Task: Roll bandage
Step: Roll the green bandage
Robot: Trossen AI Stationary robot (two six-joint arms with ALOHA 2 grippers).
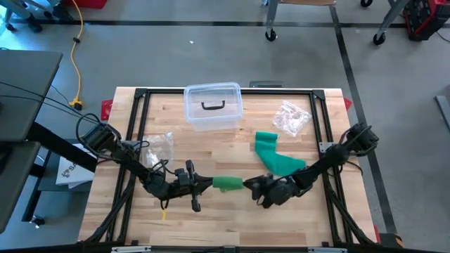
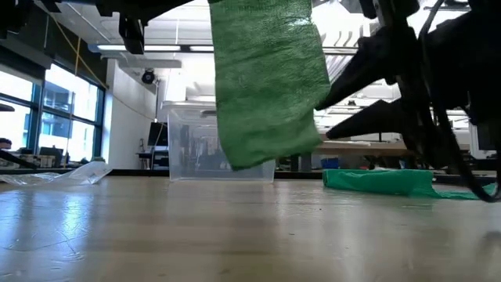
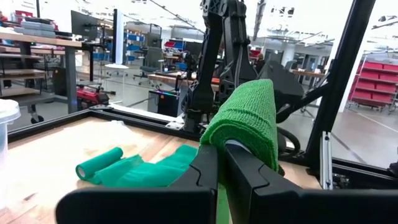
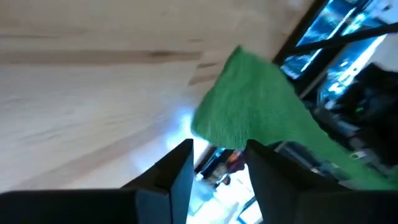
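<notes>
A light green bandage (image 1: 226,183) hangs between my two grippers near the table's front middle, and my left gripper (image 1: 209,184) is shut on it. In the low view the bandage (image 2: 266,78) hangs as a broad strip. My right gripper (image 1: 253,187) stands partly shut just to its right, its fingers (image 2: 352,74) pointing at the strip's edge (image 4: 249,118). A darker teal bandage (image 1: 280,158) lies on the table behind, partly unrolled, with a rolled end (image 3: 98,165). My left gripper pinches the light green bandage between its two shut fingers (image 3: 205,168), coming level from the table's left. The cloth (image 3: 245,118) drapes over one finger and hangs below, its lower end (image 2: 262,157) clear of the table. My right gripper is at the bandage's edge; whether it touches, I cannot tell.
A clear plastic box (image 1: 213,105) stands at the far middle. Crumpled plastic wrappers lie at the far right (image 1: 292,118) and at the left (image 1: 160,144). A black frame (image 1: 140,95) runs round the wooden table top.
</notes>
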